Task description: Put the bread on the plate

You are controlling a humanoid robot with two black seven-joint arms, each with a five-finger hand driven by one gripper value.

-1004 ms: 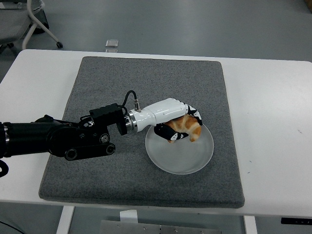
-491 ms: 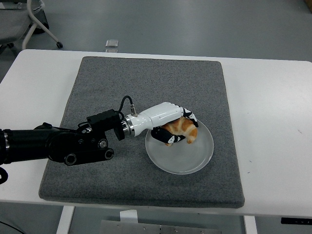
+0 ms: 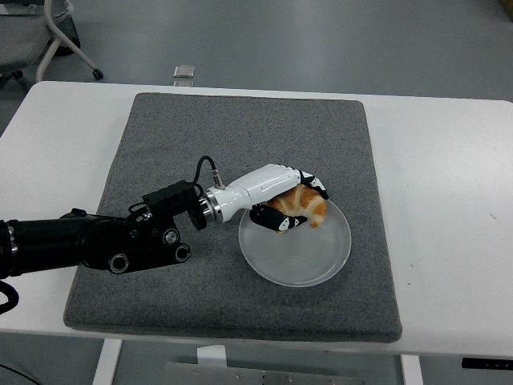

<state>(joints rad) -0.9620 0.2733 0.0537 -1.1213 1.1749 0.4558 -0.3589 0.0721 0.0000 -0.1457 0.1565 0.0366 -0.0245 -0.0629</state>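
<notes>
A golden-brown bread roll [image 3: 309, 210] sits on the upper middle part of a clear round plate [image 3: 317, 269], which rests on a grey mat [image 3: 200, 136]. My left hand [image 3: 298, 207], white with black finger pads, reaches in from the left and is opening around the bread. Its fingers [image 3: 317, 187] arch over the top of the roll and the thumb [image 3: 271, 221] presses against the roll's near left side. The bread's underside appears to touch the plate. The black left forearm [image 3: 96, 241] lies low across the mat's left edge. My right arm is out of view.
The mat covers most of the white table [image 3: 449, 184]. A small grey block [image 3: 184, 72] lies at the table's far edge. A chair base [image 3: 64, 36] stands on the floor at the top left.
The hand has barely moved and has begun to open around the bread at the plate. The fingers now lie straighter over the roll, so more of it shows.
</notes>
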